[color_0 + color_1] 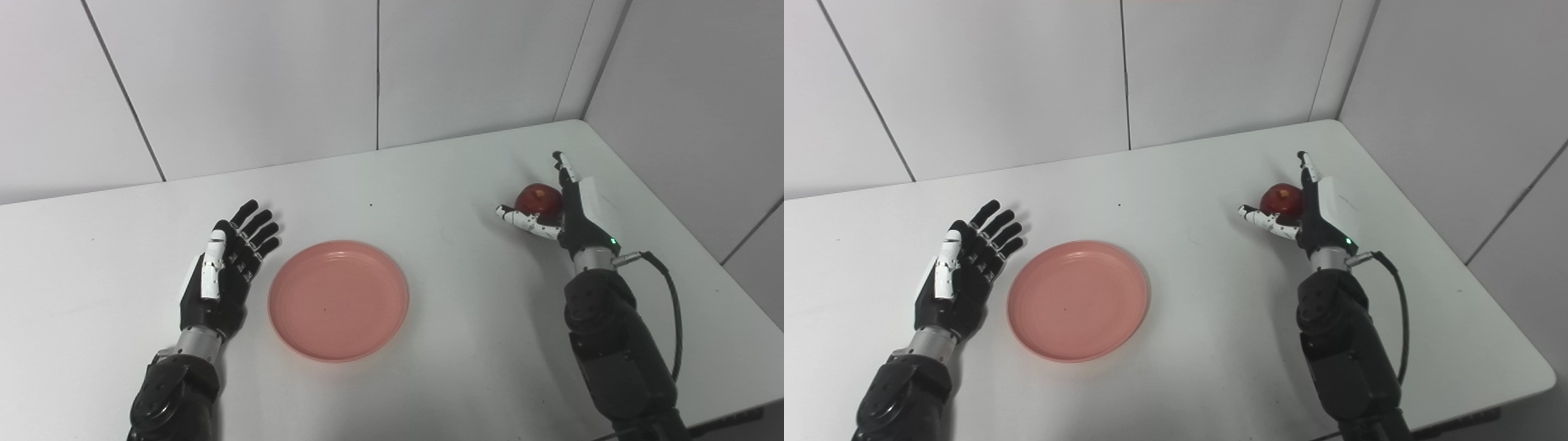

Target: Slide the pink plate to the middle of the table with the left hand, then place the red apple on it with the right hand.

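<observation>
- Left robot hand [222,269] lies just left of the pink plate [338,299], palm turned up and toward the plate, fingers stretched out and spread. It has hold of nothing, and a narrow gap of bare worktop separates it from the plate rim.
- Right robot hand [566,208] is on the right side of the worktop [429,184], near the far right corner. It stands edge-on with the fingers pointing up and away, thumb stuck out to the left.
- Red apple [539,199] sits in the crook between the right thumb and the fingers. The thumb passes in front of and below it; the fingers rise along its right side. The hand is wide apart, not curled around the fruit. Whether the apple rests on the worktop or is carried by the hand: cannot tell from either view.
- Apple stem dimple faces up, showing a yellowish patch.
- Pink plate lies flat on the worktop, right way up, a little left of centre and toward the near edge. Nothing is on it apart from a tiny dark speck near its middle.
- Apple and plate are well apart, with open white worktop between them.
- Black cable [670,300] loops out from the right wrist and runs down beside the forearm.
- White panelled walls [245,79] enclose the worktop at the back and on the right.
</observation>
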